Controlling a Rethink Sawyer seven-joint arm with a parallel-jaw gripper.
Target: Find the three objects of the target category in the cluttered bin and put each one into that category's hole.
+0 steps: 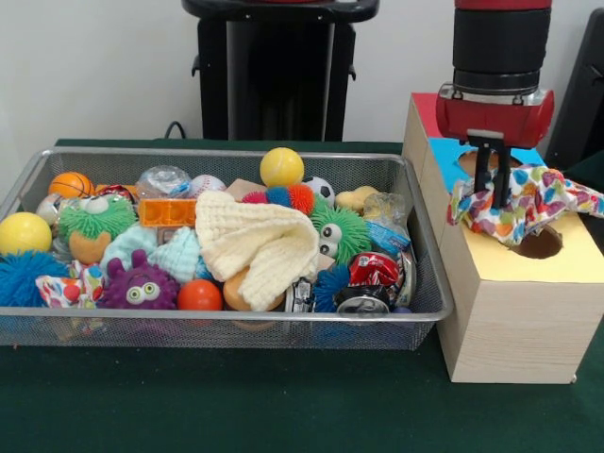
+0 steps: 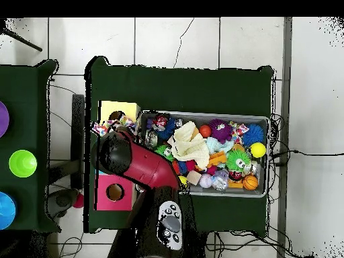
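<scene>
While the mesh bin (image 1: 429, 247) remains crowded with toys and a cream knitted cloth (image 1: 262, 241), the end effector (image 1: 497, 195) is clamped on a heart-patterned cloth (image 1: 528, 200) — hanging from it just above the hole (image 1: 540, 243) in the yellow section of the wooden box (image 1: 514, 316). Release appears next; how many cloths remain I cannot tell.

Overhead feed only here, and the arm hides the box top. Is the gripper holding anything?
Observer: Yes. In the front view the fingers pinch a heart-patterned cloth.
Operator: Which hole is it over?
Observer: The hole in the yellow section of the box. The cloth hangs just above it, covering part of its rim.
Operator: Has it gone in yet?
Observer: No, it has not been dropped. The fingers hold it up.
</scene>
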